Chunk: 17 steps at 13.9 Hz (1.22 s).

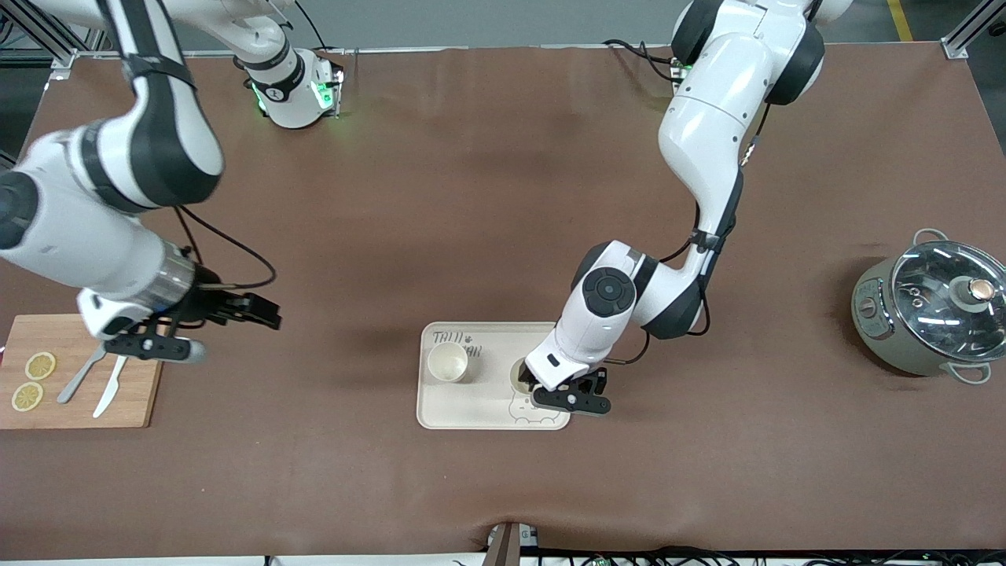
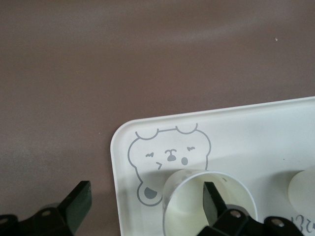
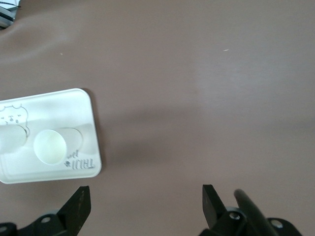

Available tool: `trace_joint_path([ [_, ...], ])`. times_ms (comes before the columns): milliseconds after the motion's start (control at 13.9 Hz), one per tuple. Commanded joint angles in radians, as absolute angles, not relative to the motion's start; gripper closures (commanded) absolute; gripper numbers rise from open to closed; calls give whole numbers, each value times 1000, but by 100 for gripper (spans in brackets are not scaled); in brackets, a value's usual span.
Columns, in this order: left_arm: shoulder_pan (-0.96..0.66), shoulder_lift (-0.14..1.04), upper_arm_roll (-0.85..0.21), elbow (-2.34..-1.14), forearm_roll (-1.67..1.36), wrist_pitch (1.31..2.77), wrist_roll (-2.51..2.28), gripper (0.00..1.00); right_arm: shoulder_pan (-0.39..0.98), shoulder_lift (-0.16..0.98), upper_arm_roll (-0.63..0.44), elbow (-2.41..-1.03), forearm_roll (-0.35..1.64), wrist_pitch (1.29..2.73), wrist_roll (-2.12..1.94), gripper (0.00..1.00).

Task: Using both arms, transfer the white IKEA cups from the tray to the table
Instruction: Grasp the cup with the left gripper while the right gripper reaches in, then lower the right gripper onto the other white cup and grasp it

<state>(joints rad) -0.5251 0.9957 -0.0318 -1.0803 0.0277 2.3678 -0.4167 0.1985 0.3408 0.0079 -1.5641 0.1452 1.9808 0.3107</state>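
Two arms over a brown table [image 1: 487, 196]. Left arm [image 1: 707, 134] comes from top right of the front view and bends down to frame centre; right arm [image 1: 102, 181] fills the upper left and is moving. Pot [image 1: 931, 310] with glass lid at the right edge, wooden board [image 1: 134, 393] at lower left with lemon slices [image 1: 33, 381], a knife and a fork. Tray [image 1: 487, 405] lies just below centre. Left gripper [image 1: 567, 393] is down at the tray's end toward the left arm, fingers apart, one finger [image 2: 212, 200] inside cup [image 2: 194, 201], the other outside off the tray; cup sits on the tray by the bear print [image 2: 170, 157]. Second cup [image 1: 447, 362] stands upright at the tray's other end. Right gripper [image 1: 236, 310] hangs over bare table near the board, fingers apart, holding nothing.
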Motion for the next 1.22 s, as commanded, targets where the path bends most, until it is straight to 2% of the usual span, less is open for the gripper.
trace_joint_path([
  [0,-537,1009,-18,-1066,51,2370,-448,0,271,412,2,-1534,158,2048,425,0],
  [359,-558,1014,-17,-1103,60,2370,-440,0,385,563,0,-1490,149,2222,609,0],
  [430,-560,1015,-18,-1109,49,2370,-454,7,399,595,-2,-1476,144,2242,630,0],
  [502,-564,1012,-18,-1112,49,2364,-466,99,413,621,-2,-1465,144,2249,638,0],
  [1148,-522,1000,-15,-1112,57,2361,-454,100,457,741,-2,-1454,149,2374,647,0],
])
